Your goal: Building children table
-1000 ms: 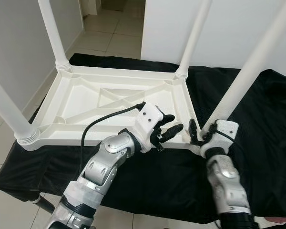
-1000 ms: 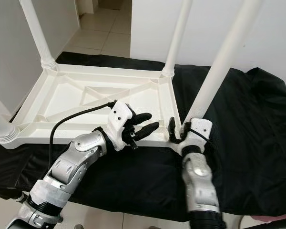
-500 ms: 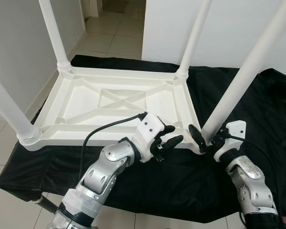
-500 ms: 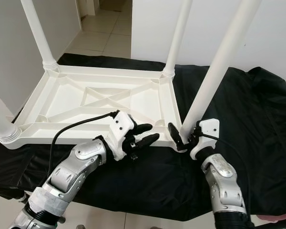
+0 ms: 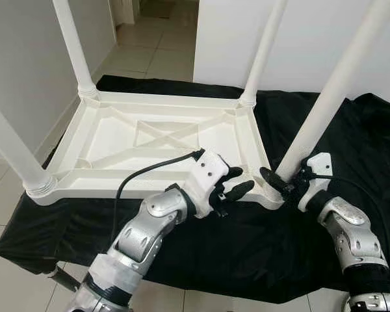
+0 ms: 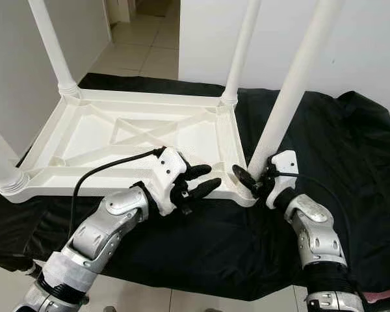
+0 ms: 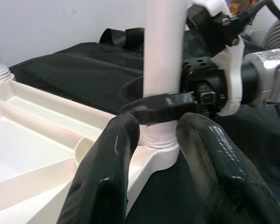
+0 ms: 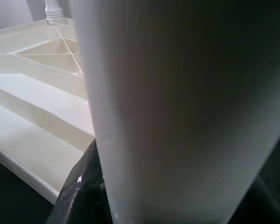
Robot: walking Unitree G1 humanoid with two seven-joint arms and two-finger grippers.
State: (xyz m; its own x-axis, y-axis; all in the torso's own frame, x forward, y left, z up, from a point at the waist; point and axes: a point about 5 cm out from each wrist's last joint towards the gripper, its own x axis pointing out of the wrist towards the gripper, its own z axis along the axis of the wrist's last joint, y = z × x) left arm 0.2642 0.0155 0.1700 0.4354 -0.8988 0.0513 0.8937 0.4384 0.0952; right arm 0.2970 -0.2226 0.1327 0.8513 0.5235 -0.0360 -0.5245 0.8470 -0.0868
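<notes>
The white plastic children's table top [image 5: 157,143] lies upside down on a worktop draped in black cloth [image 5: 351,136], ribbed underside facing up. All four round white plastic legs already stand in its corner sockets: the far-left leg [image 5: 73,45], the far-right leg [image 5: 263,55], the near-left leg [image 5: 10,153], and the near-right leg [image 5: 328,97].

The near-right leg is the one being worked on. The right gripper [image 5: 283,184] is clenched around its base, just above the socket; the left wrist view shows one black finger wrapped across the leg's front. The left gripper [image 5: 233,184] hangs released, fingers spread, just beside that same corner on the table top's near rim, grasping nothing.

To my eye the build is nearly done. What seems left is seating or twisting this last leg fully home. Whether it is already tight I cannot tell. After that, the table would still need turning onto its feet.
</notes>
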